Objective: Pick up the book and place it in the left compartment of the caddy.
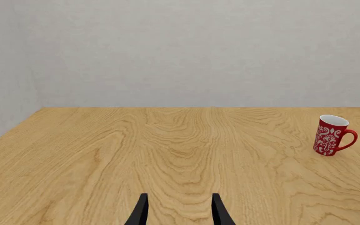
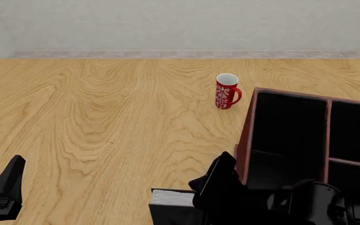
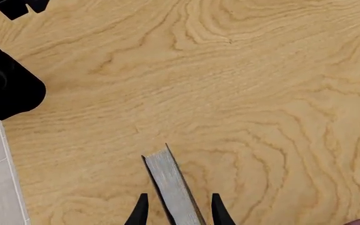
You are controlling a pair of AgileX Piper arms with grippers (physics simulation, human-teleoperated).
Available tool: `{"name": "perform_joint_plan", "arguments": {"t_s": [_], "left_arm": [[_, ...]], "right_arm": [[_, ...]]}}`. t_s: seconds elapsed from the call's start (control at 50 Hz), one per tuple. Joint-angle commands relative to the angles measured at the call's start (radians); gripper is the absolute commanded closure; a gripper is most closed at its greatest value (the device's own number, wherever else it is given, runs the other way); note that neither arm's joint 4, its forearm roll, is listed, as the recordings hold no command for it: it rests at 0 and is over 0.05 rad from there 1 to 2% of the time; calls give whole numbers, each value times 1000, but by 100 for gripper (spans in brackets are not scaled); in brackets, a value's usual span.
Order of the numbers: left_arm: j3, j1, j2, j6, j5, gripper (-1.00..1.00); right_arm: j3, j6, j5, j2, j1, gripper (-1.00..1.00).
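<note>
Currently the book (image 3: 172,190) is between the open fingers of the right hand (image 3: 176,213) near the desk's (image 2: 105,117) front edge, just beside the caddy (image 2: 247,136), so a grip and then a lift over the wall into the left compartment (image 2: 286,136) is required next, while the left hand (image 1: 178,213) is held released and idle.

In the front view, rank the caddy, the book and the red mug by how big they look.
1. The caddy, clearly largest, though cut off by the frame's edge.
2. The book, but only part shows behind the right arm, and it sits nearest the camera, so this rank is unsure.
3. The red mug, smallest and farthest.
</note>
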Motion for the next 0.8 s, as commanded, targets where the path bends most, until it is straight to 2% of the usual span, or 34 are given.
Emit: {"name": "perform_joint_plan", "arguments": {"t_s": [0.02, 0.1, 0.18, 0.22, 0.24, 0.26, 0.34, 0.36, 0.46, 0.62, 0.8], "left_arm": [[0, 0, 0, 0, 0, -100], [0, 0, 0, 0, 0, -100], [0, 0, 0, 0, 0, -100], [0, 0, 0, 0, 0, -100], [0, 0, 0, 0, 0, -100], [0, 0, 0, 0, 0, -100], [0, 0, 0, 0, 0, -100], [0, 0, 0, 0, 0, -100], [0, 0, 0, 0, 0, -100], [0, 0, 0, 0, 0, -100], [0, 0, 0, 0, 0, -100]], "right_arm": [[19, 12, -36, 24, -1, -100], [28, 20, -47, 24, 4, -100], [18, 10, -81, 62, -48, -100], [16, 33, -92, 60, -57, -100], [4, 5, -101, 80, -94, -100], [3, 16, -102, 89, -91, 100], [3, -7, -107, 75, -103, 100], [7, -27, -110, 63, -104, 100], [-3, -32, -105, 55, -119, 100], [-1, -34, -95, 15, -110, 100], [-23, -7, -55, -43, -106, 100]]}}
